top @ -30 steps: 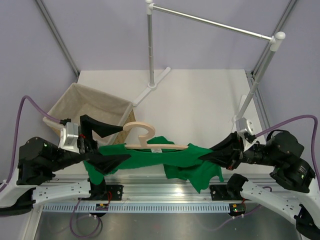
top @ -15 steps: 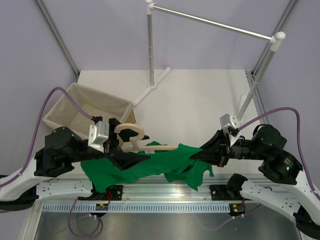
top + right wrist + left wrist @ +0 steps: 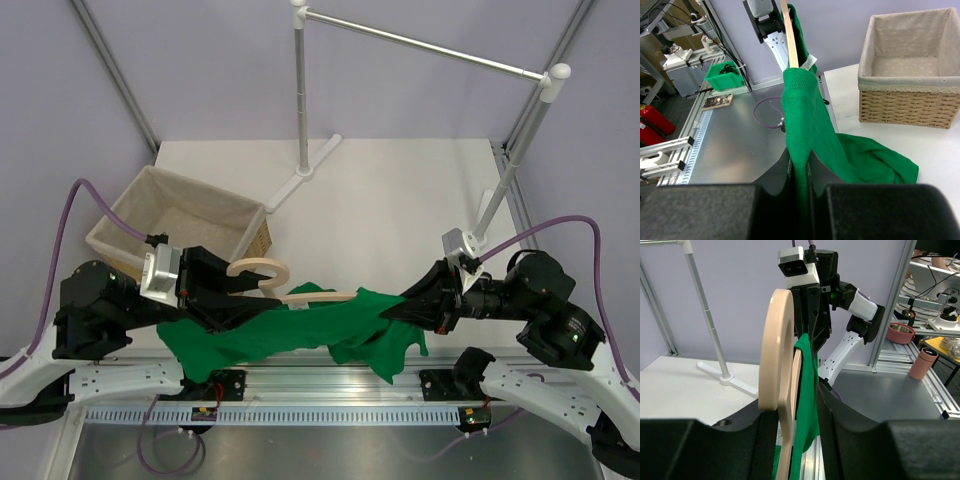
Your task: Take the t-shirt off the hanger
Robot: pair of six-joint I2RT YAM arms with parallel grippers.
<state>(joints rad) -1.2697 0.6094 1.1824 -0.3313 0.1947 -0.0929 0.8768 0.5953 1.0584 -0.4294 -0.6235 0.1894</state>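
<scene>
1. The left gripper (image 3: 252,298) is closing on the hanger (image 3: 318,295) near the base of its hook. In the left wrist view, the wood and a fold of green cloth sit loosely between its fingers.
2. The right gripper (image 3: 402,306) is pinched shut on a bunched edge of the t-shirt (image 3: 300,335). The right wrist view shows the fabric stretched taut up from its fingers.
3. The hanger is held off the desk (image 3: 400,200) between the two arms, with its hook towards the left arm. One bare shoulder runs right and goes under the green cloth.
4. The t-shirt is partly on the hanger. It hangs over the near edge of the desk, and a loose fold hangs in the air below the right gripper.
5. A small white label (image 3: 810,61) shows where the wood enters the cloth.
6. A lined wicker basket (image 3: 210,190) stands at the left of the desk, and the metal rail (image 3: 420,45) stands at the back.
</scene>
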